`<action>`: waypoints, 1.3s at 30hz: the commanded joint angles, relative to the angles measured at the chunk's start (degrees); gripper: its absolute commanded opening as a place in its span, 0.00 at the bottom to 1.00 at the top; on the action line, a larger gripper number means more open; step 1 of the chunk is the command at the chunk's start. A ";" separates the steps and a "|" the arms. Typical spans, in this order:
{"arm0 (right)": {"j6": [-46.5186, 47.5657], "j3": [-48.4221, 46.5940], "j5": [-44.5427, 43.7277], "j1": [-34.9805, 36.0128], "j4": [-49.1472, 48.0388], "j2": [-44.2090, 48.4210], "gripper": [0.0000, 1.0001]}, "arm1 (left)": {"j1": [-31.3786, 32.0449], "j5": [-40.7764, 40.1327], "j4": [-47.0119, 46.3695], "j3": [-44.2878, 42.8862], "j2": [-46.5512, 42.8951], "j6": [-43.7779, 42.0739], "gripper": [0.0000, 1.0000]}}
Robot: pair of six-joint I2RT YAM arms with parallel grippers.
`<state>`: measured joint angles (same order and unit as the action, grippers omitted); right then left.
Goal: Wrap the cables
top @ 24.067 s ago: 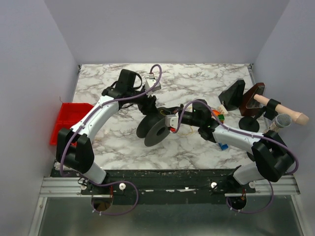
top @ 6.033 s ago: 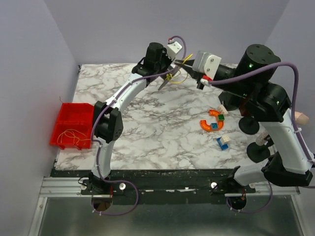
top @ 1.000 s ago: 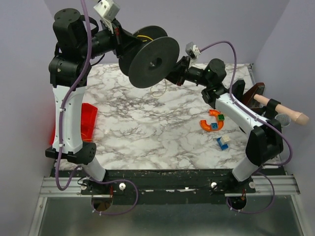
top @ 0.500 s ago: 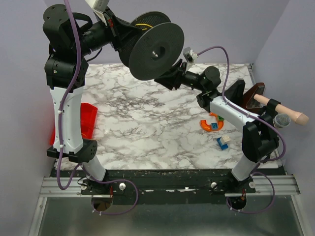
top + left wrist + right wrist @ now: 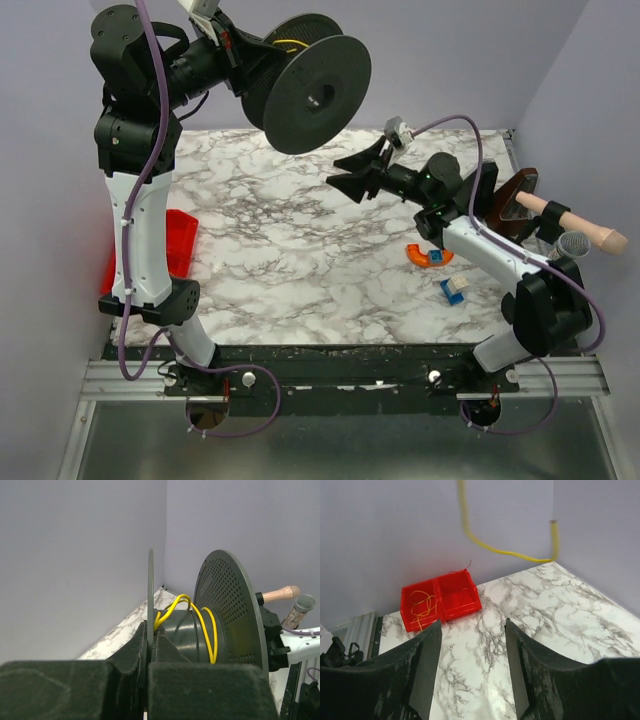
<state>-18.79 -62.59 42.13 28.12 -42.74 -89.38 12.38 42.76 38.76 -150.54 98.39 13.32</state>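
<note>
My left gripper (image 5: pixel 150 631) is shut on the thin rear flange of a black spool (image 5: pixel 318 96), held high above the table's far left. A few turns of the yellow cable (image 5: pixel 214 630) lie round the spool's hub, and they show faintly from above (image 5: pixel 291 45). The cable's free end (image 5: pixel 496 550) hangs loose in the air ahead of my right gripper (image 5: pixel 472 625). That gripper (image 5: pixel 356 173) hovers open below and to the right of the spool, with nothing between its fingers. Another yellow cable (image 5: pixel 423 603) lies coiled in the red bin (image 5: pixel 456 598).
The red bin (image 5: pixel 168 240) sits at the table's left edge. An orange curved toy (image 5: pixel 432 256) and a blue block (image 5: pixel 455 290) lie near the right arm. Dark stands (image 5: pixel 510 205), a microphone (image 5: pixel 571 246) and a wooden handle (image 5: pixel 582 226) crowd the right edge.
My right gripper has opened, let go of the cable and drawn back down and to the right from the spool. The left arm has shifted the spool slightly.
</note>
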 commanded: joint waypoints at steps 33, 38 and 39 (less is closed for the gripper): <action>32.76 -10.27 -5.21 7.30 -3.22 -4.04 0.73 | -0.43 0.21 -9.06 -1.86 -1.27 2.59 0.00; 32.32 -13.08 -3.64 7.30 -1.82 -6.58 0.73 | -0.43 0.57 -9.41 -1.95 -1.45 2.85 0.00; 32.32 -13.52 -3.29 7.21 -1.82 -7.11 0.73 | -0.43 0.57 -9.41 -1.95 -1.53 2.85 0.00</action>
<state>13.13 -72.86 38.85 35.18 -44.64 -94.30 12.34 42.57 33.56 -150.56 98.52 14.68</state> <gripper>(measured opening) 0.728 0.021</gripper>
